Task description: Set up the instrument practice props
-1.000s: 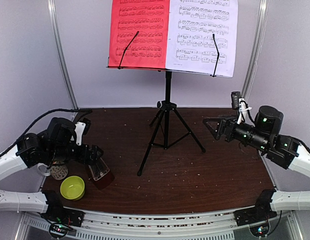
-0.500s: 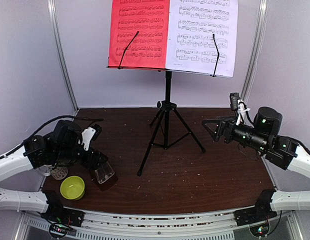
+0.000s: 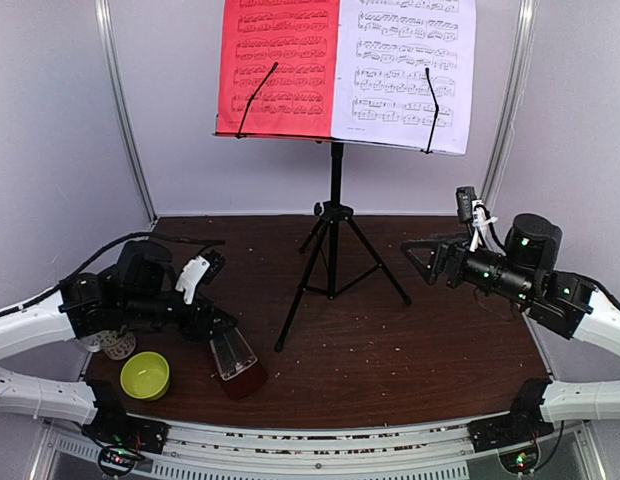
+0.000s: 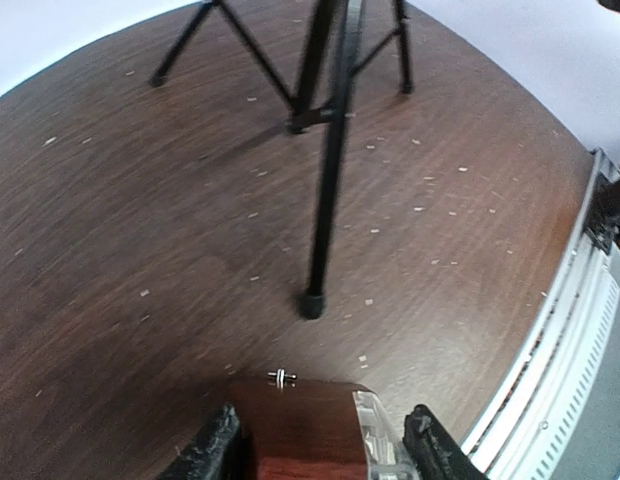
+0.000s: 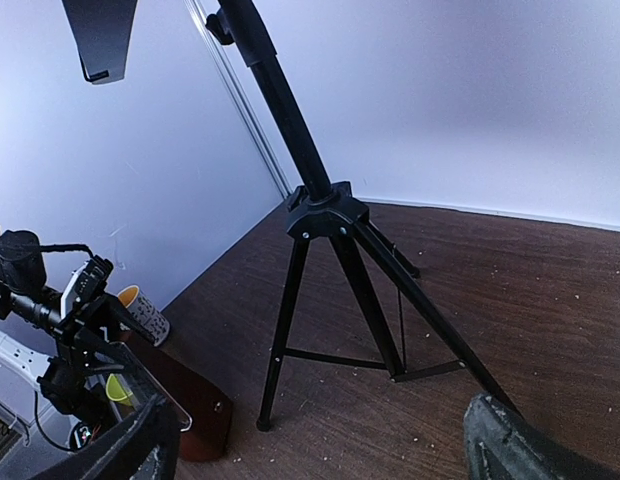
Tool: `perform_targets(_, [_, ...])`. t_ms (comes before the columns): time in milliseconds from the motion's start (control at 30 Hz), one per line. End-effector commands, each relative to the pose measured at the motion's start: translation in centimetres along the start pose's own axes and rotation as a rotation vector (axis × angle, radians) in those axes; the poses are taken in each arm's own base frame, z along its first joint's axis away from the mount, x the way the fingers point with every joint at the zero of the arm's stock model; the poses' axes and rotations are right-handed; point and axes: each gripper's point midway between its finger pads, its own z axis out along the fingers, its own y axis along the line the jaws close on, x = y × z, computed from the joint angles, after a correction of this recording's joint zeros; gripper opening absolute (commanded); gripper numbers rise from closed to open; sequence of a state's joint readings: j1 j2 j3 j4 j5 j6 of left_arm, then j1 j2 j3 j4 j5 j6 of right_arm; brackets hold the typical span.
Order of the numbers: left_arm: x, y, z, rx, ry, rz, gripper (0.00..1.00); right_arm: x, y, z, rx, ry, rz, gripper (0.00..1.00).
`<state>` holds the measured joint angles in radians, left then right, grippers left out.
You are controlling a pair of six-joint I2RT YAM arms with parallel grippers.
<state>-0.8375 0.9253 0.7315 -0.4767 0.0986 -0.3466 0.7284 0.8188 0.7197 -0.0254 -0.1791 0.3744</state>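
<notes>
The black tripod music stand stands at the back middle of the table, with the red music sheet and the white music sheet side by side on its desk. The dark-red metronome with its clear cover leans tilted at the front left, and my left gripper is shut on it. In the left wrist view the metronome fills the space between the fingers, a short way before one stand foot. My right gripper hangs open and empty right of the stand; the right wrist view also shows the metronome.
A patterned mug and a lime-green bowl sit at the front left, beside the left arm. The stand's three legs spread over the table's middle. The metal rail runs along the table's near edge.
My left gripper has closed on the metronome and carried it rightwards and nearer the front edge, tilting it. The right arm has barely shifted.
</notes>
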Motion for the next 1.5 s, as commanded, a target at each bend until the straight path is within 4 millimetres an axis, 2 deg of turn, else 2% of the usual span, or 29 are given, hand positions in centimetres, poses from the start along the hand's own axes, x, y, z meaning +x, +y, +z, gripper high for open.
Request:
perform_targets(0, [-4.4,-5.5,0.6,0.185,-0.112,0.05,0.28,-0.9,0.5,0.0,-0.019,-0.026,0.006,1.0])
perform_targets(367, [-7.6,-13.3,5.8,0.296,-0.111,0.142,0.25,-0.7,0.2,-0.5,-0.002,-0.015,0.006,1.0])
perform_targets(500, [-8.9,-15.1,7.4,0.315,-0.116,0.193,0.25,-0.3,-0.1,-0.7,0.01,-0.003,0.003,1.0])
perform_targets(767, [-12.3,-15.7,10.1,0.242,-0.135,0.265,0.29,1.1,-1.0,-0.9,0.041,0.019,0.024,1.0])
perform_targets(900, [-13.5,-16.3,11.2,0.243,-0.144,0.268,0.41,1.4,-1.2,-0.9,0.048,0.026,0.045,1.0])
perform_targets(1000, [-13.7,-15.9,11.7,0.218,-0.15,0.265,0.62,1.4,-1.2,-0.9,0.052,0.025,0.066,1.0])
perform_targets(1067, [-13.7,-15.7,11.6,0.208,-0.155,0.263,0.73,1.6,-1.3,-0.8,0.056,0.031,0.078,1.0])
perform_targets(1133, [-13.6,-15.6,11.3,0.209,-0.16,0.262,0.8,2.0,-1.3,-0.7,0.059,0.045,0.086,1.0])
perform_targets(1333, [-13.6,-14.8,9.7,0.185,-0.188,0.251,0.88,3.6,-1.3,-0.5,0.072,0.089,0.094,1.0])
perform_targets(1467, [-13.1,-12.7,7.3,0.149,-0.249,0.197,0.94,5.2,0.5,-0.1,0.024,0.124,0.071,1.0])
